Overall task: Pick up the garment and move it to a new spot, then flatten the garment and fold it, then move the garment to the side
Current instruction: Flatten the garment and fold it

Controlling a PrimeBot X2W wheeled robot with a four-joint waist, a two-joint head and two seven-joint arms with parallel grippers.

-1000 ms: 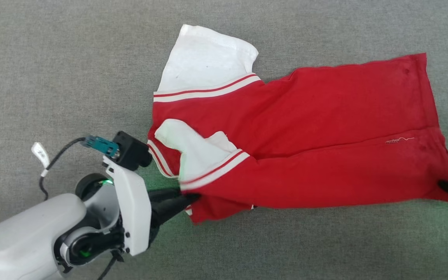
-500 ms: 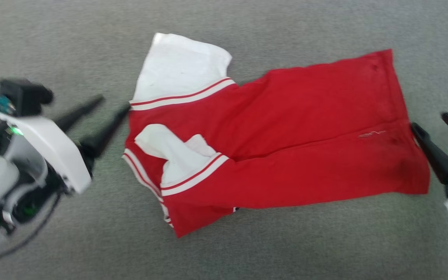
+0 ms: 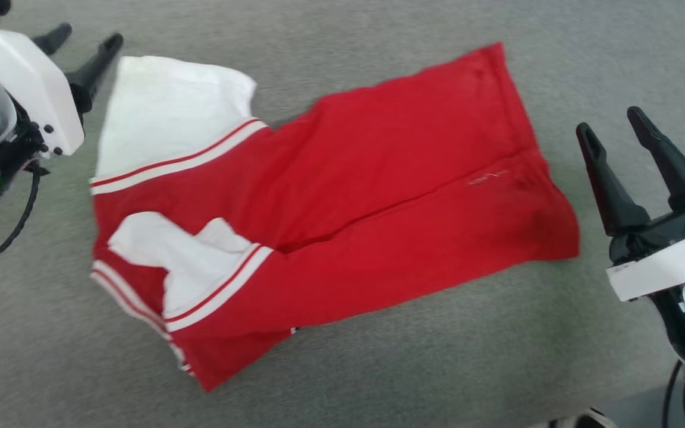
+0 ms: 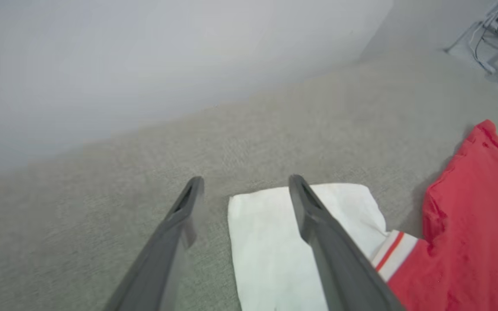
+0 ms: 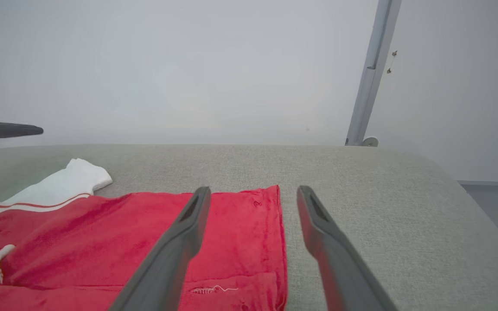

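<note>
The shirt (image 3: 342, 196) is lying on the grey surface (image 3: 378, 368) between my 2 grippers, 1 long side folded over, sleeves toward my left and hem toward my right. My left gripper (image 3: 89, 34) is sitting just beside the far corner of the white sleeve (image 3: 170, 113), fingers spread wide and gripping nothing. In the left wrist view, 1 finger is crossing the sleeve's edge. My right gripper (image 3: 609, 120) is waiting near the hem, apart from the cloth, fingers parted wide and empty too.
</note>
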